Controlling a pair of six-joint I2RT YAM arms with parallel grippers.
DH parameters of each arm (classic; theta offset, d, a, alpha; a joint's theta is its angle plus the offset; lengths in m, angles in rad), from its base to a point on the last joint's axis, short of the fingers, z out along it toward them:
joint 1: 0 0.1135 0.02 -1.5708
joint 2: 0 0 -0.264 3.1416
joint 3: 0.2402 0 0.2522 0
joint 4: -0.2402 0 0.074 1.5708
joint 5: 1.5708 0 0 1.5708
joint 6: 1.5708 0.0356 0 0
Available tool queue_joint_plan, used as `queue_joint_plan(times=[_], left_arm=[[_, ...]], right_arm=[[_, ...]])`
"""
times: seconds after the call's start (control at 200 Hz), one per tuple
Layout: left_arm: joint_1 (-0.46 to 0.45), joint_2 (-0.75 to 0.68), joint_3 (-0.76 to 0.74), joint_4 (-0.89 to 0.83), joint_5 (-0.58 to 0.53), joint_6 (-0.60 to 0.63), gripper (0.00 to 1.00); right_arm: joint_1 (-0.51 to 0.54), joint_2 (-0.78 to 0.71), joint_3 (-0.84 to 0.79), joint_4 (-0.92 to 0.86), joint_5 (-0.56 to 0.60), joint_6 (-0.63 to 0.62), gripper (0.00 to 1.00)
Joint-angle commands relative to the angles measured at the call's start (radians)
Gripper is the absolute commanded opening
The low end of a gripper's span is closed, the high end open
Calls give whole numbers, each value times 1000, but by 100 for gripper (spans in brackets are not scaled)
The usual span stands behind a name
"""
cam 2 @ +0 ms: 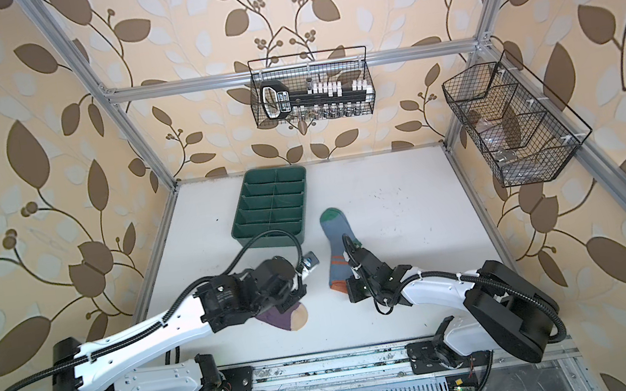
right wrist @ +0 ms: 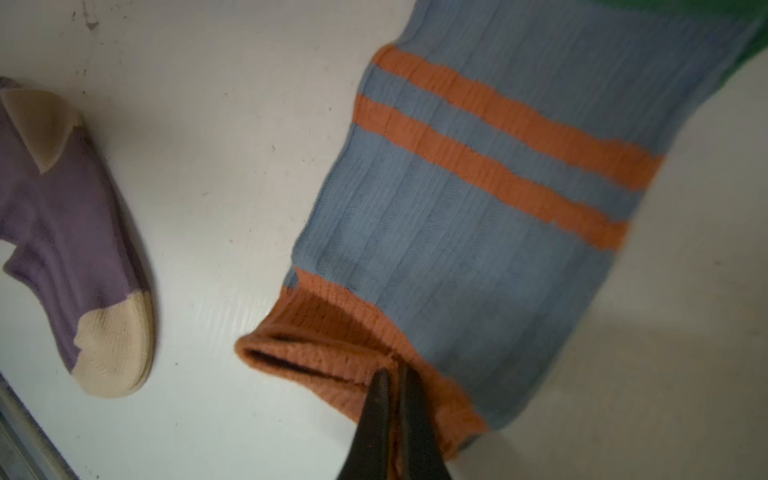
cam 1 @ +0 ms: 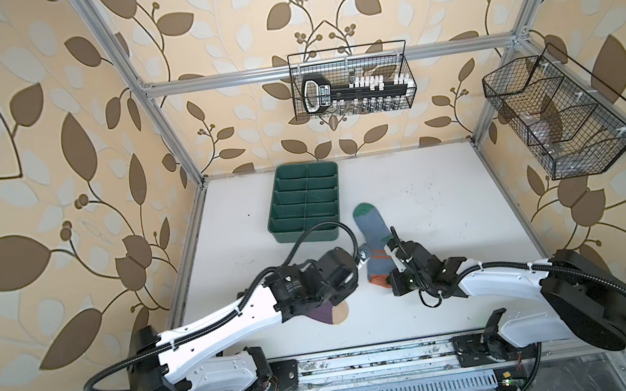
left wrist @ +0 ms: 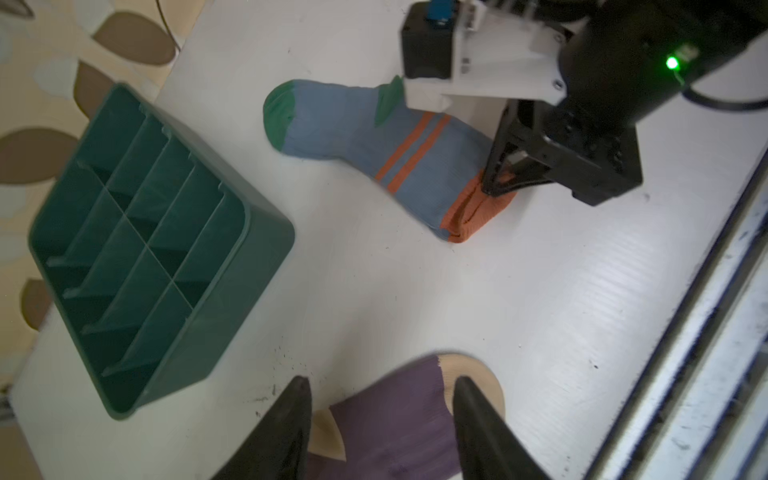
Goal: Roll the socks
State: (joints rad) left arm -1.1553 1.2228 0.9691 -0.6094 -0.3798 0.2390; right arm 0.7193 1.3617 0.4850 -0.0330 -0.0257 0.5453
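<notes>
The grey-blue sock (cam 1: 371,234) (cam 2: 335,239) lies flat mid-table, with its green toe toward the back and its orange cuff toward the front. My right gripper (right wrist: 392,372) is shut on the orange cuff (right wrist: 316,332), pinching a fold of it at the table surface; the left wrist view also shows this grip on the sock (left wrist: 374,141). The purple sock (cam 1: 331,313) (cam 2: 285,318) with a tan toe lies to the front left, mostly under my left arm. My left gripper (left wrist: 380,380) is open well above the table, its fingers framing the foot of the purple sock (left wrist: 395,415) in the left wrist view.
A green divided tray (cam 1: 288,236) (left wrist: 232,311) stands at the back left of the white table. One wire basket (cam 1: 353,81) hangs on the back wall, another (cam 1: 560,117) on the right wall. A metal rail (cam 1: 369,358) runs along the front edge.
</notes>
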Motion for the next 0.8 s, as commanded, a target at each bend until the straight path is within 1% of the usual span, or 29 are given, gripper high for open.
queue_joint_plan(times=[0.0,0.095,0.185,0.245,0.35,0.41,0.48,0.55,0.64,0.795], left_arm=[[-91,100,-31,107,-241,157,51],[-184,187,-71,237,-349,256,51],[-214,298,-67,333,-432,314,50],[-215,352,-57,373,-450,329,47],[-217,395,-71,459,-456,328,47],[-218,396,-95,528,-446,334,48],[-216,404,-119,607,-464,359,52],[-208,416,-117,609,-454,365,53],[-185,419,-111,577,-417,336,56],[-159,370,-81,431,-347,241,58]], right_arm=[[-30,63,11,-197,58,-6,0],[-51,95,43,-230,17,-41,0],[-90,135,68,-255,-53,-85,0],[-118,157,78,-268,-93,-100,0],[-153,191,81,-258,-166,-103,0],[-160,211,82,-248,-199,-102,0],[-164,236,89,-250,-220,-108,0],[-167,258,93,-252,-235,-110,0],[-177,285,107,-270,-260,-118,0],[-199,300,121,-301,-287,-120,0]])
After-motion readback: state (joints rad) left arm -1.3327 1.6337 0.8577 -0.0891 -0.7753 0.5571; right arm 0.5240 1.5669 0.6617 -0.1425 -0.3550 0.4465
